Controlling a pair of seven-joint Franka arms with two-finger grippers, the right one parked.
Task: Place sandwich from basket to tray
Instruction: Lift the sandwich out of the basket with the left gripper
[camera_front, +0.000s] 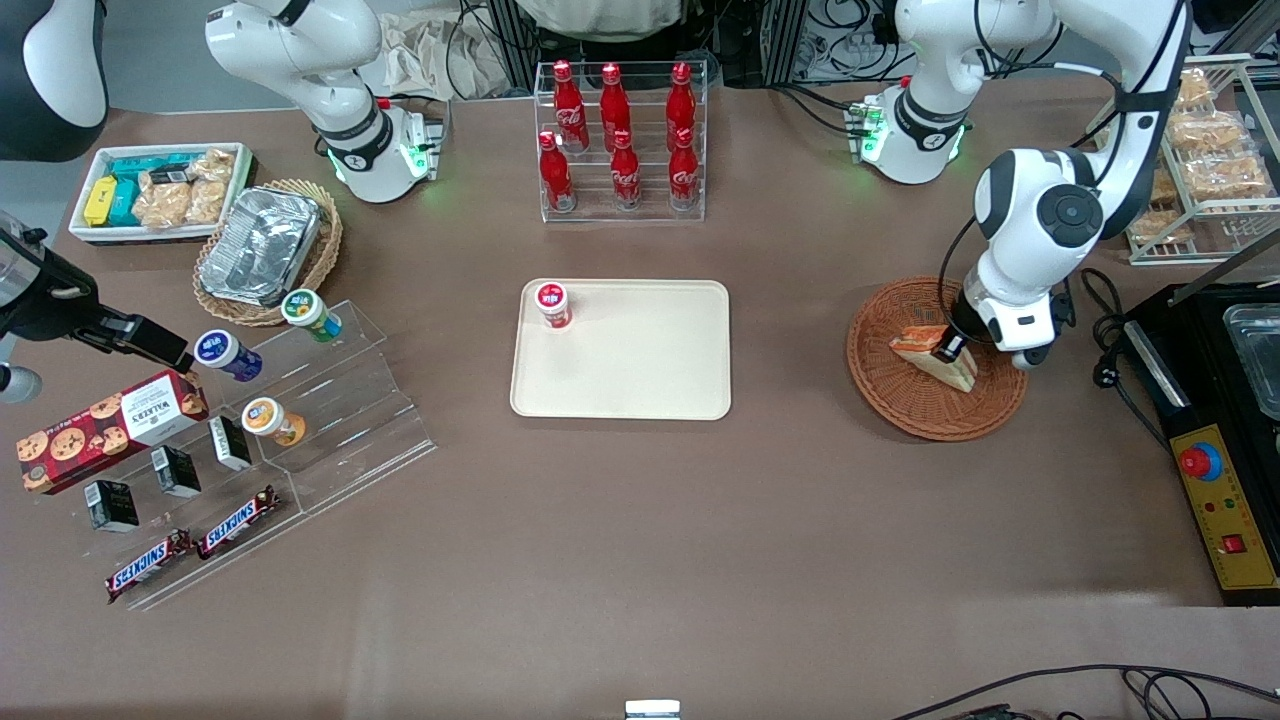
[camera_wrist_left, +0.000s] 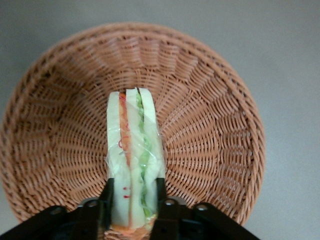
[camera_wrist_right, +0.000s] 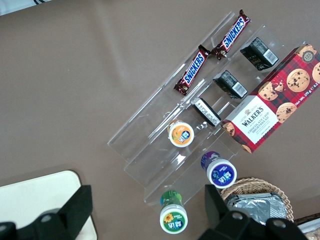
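The sandwich (camera_front: 935, 357) (camera_wrist_left: 134, 160), a wrapped pale wedge with orange and green layers showing, stands on edge in the reddish-brown wicker basket (camera_front: 900, 400) (camera_wrist_left: 210, 125). My left gripper (camera_front: 951, 347) (camera_wrist_left: 132, 200) is over the basket, its black fingers (camera_wrist_left: 107, 196) pressed against both faces of the wedge, shut on it. Whether the sandwich still rests on the basket floor I cannot tell. The cream tray (camera_front: 640, 370) lies flat at the table's middle, toward the parked arm's end from the basket.
A red-capped small bottle (camera_front: 552, 304) stands in one corner of the tray. A clear rack of red cola bottles (camera_front: 620, 140) stands farther from the front camera than the tray. A black control box (camera_front: 1215, 450) and a wire snack rack (camera_front: 1200, 160) flank the basket.
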